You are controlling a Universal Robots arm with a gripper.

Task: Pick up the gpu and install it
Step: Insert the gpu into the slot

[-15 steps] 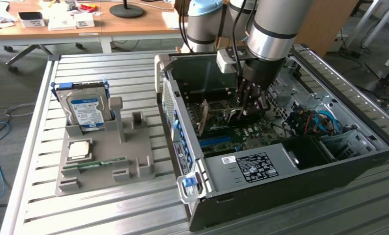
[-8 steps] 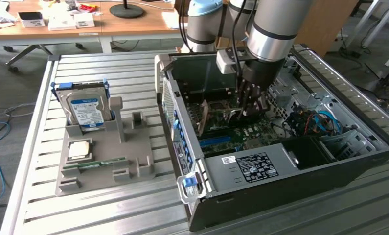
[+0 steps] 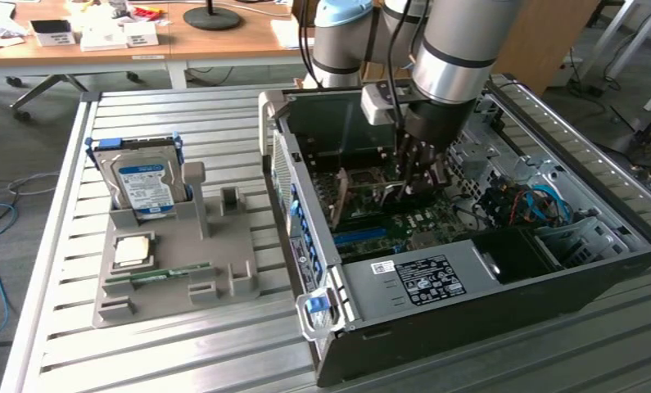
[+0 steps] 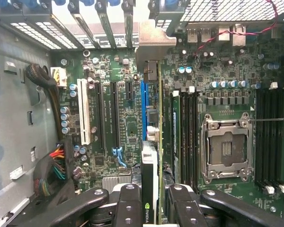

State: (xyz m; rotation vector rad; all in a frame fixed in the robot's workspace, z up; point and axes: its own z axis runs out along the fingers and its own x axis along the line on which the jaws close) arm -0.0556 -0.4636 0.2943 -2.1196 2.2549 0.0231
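Inside the open case (image 3: 467, 315), the arm (image 3: 456, 49) points straight down, claw (image 3: 418, 176) clamped on the gpu (image 4: 150, 175).

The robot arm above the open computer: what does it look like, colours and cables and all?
The arm is a thick silver-grey tube with black bands and a pale blue joint cap. Black cables run along it past a whitish box. The pincer is black, its fingers built of linked bars with round bolts.
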